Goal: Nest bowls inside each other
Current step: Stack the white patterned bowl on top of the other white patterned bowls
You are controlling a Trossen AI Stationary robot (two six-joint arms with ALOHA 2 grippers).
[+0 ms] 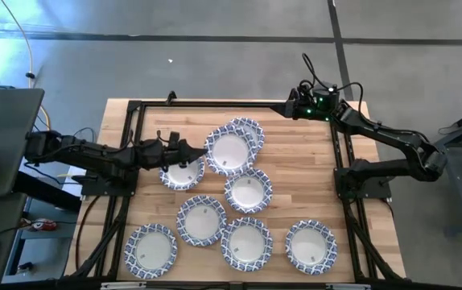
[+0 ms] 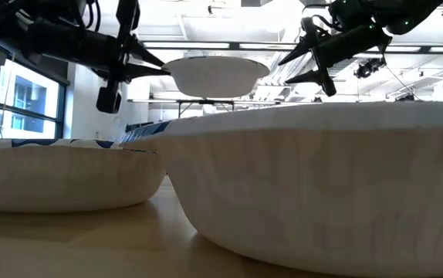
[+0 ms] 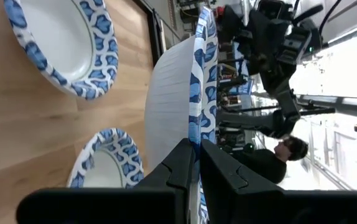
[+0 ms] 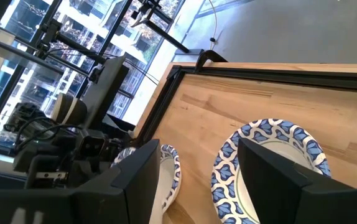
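We see the left gripper [image 1: 201,148] pinched tight on the patterned rim of one bowl [image 1: 229,151], its two dark fingers [image 3: 185,163] closed on either side of the rim edge. In the low view that held bowl [image 2: 215,76] hangs clear above the table, level and empty. From above it overlaps a second bowl [image 1: 247,129] lying beneath and behind it, toward the far side of the table [image 1: 303,153]; we cannot tell whether the two touch.

Just under the left arm sits another bowl [image 1: 182,171], partly covered by the gripper. Near the held bowl, toward the table's middle, lies a fourth [image 1: 248,191]. Closer to the front edge lie four more: one [image 1: 201,220], one at the left [image 1: 151,250], one in the middle [image 1: 246,243] and one at the right [image 1: 311,246]. Every bowl we can see into is empty.

The right gripper [image 1: 294,105] waits above the table's far edge, its fingers spread apart and holding nothing.
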